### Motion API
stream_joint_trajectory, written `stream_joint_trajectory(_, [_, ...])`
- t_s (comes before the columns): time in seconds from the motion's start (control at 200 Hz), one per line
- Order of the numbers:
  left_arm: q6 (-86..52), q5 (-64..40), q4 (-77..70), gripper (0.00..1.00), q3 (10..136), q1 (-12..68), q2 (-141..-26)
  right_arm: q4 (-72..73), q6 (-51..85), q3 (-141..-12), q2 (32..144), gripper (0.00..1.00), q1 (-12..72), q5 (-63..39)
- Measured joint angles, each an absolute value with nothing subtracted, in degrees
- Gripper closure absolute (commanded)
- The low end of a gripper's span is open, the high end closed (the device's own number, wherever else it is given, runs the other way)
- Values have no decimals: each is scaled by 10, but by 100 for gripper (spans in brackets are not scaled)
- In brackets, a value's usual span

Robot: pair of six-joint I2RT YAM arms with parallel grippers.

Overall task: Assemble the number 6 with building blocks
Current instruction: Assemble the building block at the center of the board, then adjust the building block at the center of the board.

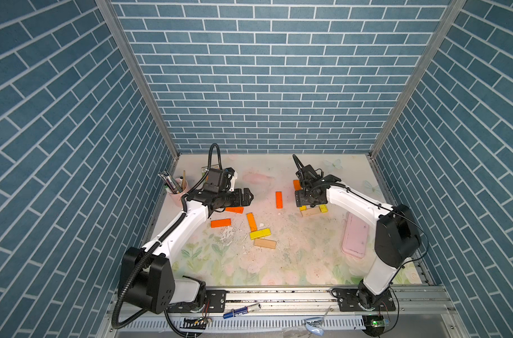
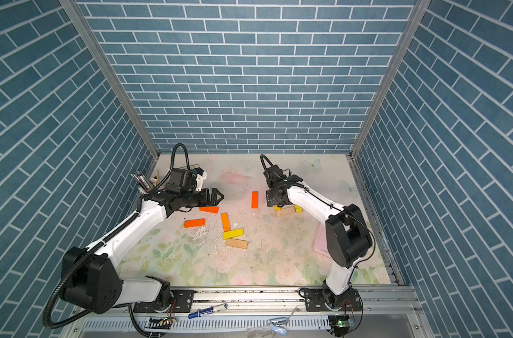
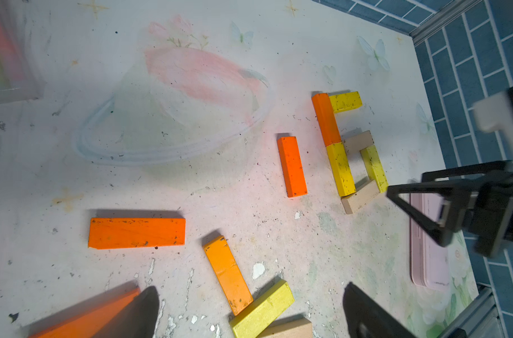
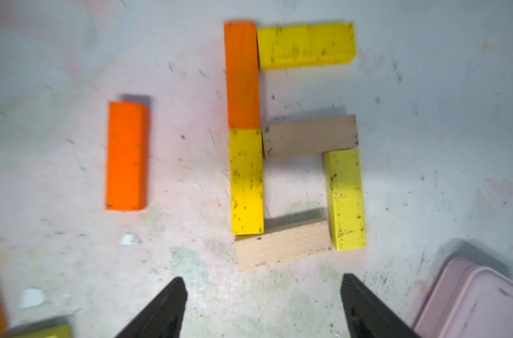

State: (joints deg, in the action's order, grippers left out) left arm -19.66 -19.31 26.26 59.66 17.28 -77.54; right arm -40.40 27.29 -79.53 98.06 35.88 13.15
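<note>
The number 6 [image 4: 293, 140] lies on the mat as six bars. An orange bar [image 4: 241, 76] and a yellow one [image 4: 246, 181] form its left side. A yellow bar [image 4: 305, 46] is the top, a tan bar [image 4: 309, 137] the middle, a yellow bar [image 4: 344, 199] the right side, and a slightly skewed tan bar [image 4: 281, 245] the bottom. My right gripper [image 4: 262, 284] hovers over its bottom edge, open and empty; in both top views the wrist hides most of the 6 [image 1: 311, 211]. My left gripper [image 3: 249, 288] is open above the loose building blocks [image 1: 251, 221].
Loose bars: an orange one [image 1: 279, 200] left of the 6, three orange [image 1: 234, 209] [image 1: 221, 223], a yellow [image 1: 260, 233] and a tan [image 1: 265, 243]. A pink tray [image 1: 355, 238] lies right of the 6. A pen cup [image 1: 176, 190] stands at the far left, with a chalk pack [image 3: 3, 58] near it.
</note>
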Motion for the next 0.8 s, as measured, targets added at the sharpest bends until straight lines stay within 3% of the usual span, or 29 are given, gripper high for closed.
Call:
stream_joint_trajectory(0.205, [-199, -161, 279, 3, 606, 173, -771, -390, 318, -805, 937, 28, 359, 121])
stream_joint_trajectory(0.8, [-197, -116, 314, 5, 625, 173, -798, -405, 341, -884, 1082, 44, 358, 91])
